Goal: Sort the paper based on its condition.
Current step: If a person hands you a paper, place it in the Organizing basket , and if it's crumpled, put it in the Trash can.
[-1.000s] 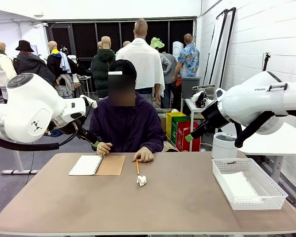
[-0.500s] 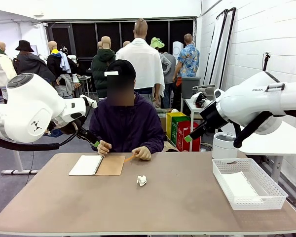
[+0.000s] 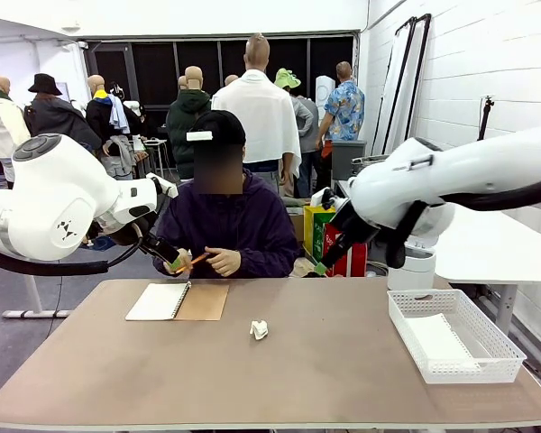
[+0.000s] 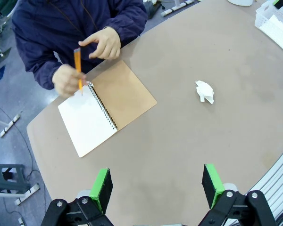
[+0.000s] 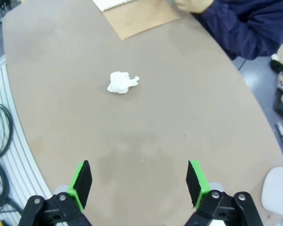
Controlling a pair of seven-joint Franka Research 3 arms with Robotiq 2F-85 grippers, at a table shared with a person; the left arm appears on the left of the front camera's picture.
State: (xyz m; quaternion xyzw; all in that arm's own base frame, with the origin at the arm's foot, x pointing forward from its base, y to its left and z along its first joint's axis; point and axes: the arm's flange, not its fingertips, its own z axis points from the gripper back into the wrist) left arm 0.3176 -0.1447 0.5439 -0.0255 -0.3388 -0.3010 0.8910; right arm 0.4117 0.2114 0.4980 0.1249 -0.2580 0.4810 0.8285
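You've got both arms up in the air w/ jaws spread wide: L arm bent at robot's left, L gripper angled down, and R arm stretched toward the middle, R gripper likewise pointing down.

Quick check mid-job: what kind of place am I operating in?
Probably a robotics lab workspace: two white robot arms flank a brown table, with a white lattice plastic basket and white painted block wall.

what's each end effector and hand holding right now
Left end effector: open, holding nothing.
Right end effector: open, holding nothing.
Person's hand: holding a pencil.
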